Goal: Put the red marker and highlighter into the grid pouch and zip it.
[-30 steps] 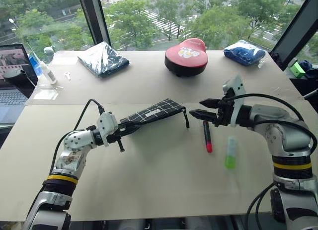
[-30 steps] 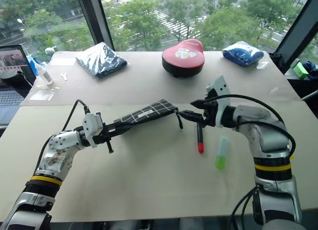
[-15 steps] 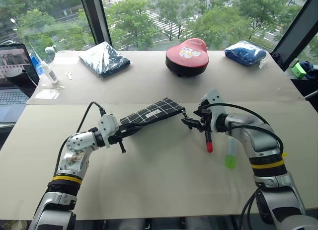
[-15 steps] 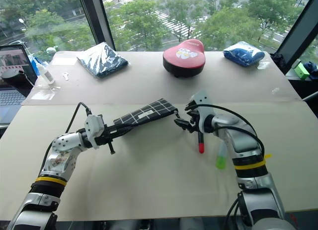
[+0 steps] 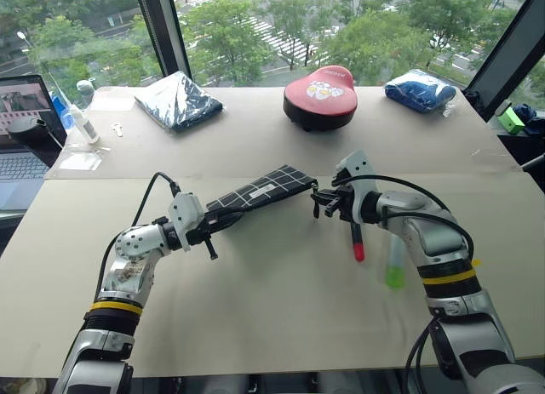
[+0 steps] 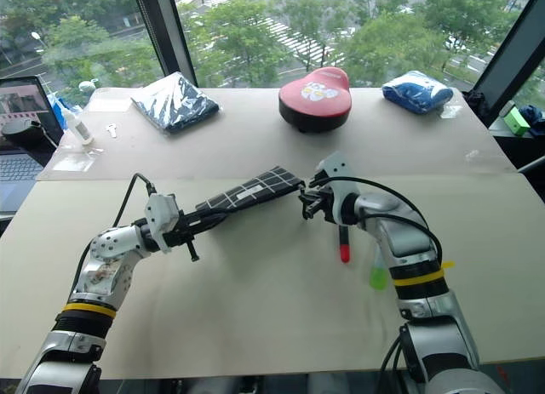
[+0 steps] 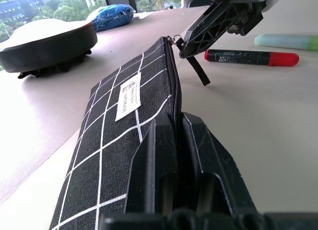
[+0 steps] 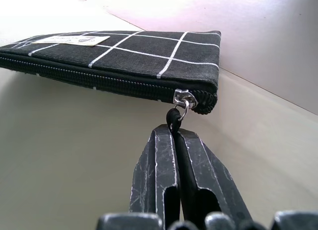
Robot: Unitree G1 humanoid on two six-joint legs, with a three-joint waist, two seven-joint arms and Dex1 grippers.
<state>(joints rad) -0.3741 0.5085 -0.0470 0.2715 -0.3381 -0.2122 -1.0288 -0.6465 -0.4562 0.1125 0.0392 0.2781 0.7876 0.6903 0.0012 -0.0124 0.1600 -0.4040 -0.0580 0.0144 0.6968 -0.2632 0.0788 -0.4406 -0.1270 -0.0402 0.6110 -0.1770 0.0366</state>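
The grid pouch [image 5: 260,192] is held off the table [image 5: 281,326], slanting from the left gripper [image 5: 223,225] up toward the far right. That gripper's two black fingers [image 7: 164,165] are clamped together on the pouch's near-left end, right along the zipper edge. At the pouch's far-right corner the right gripper [image 5: 318,200] has its fingers [image 8: 171,175] pressed together on the black pull cord [image 8: 173,118] that hangs from the metal zipper ring; the zipper appears fully shut along its length, though its near end is hidden behind the left fingers. The red marker [image 5: 355,237] lies on the table below the right gripper, partly hidden by it, its red end toward the near side. The highlighter [image 5: 394,262] lies just to the right of the marker, roughly parallel to it, green end near.
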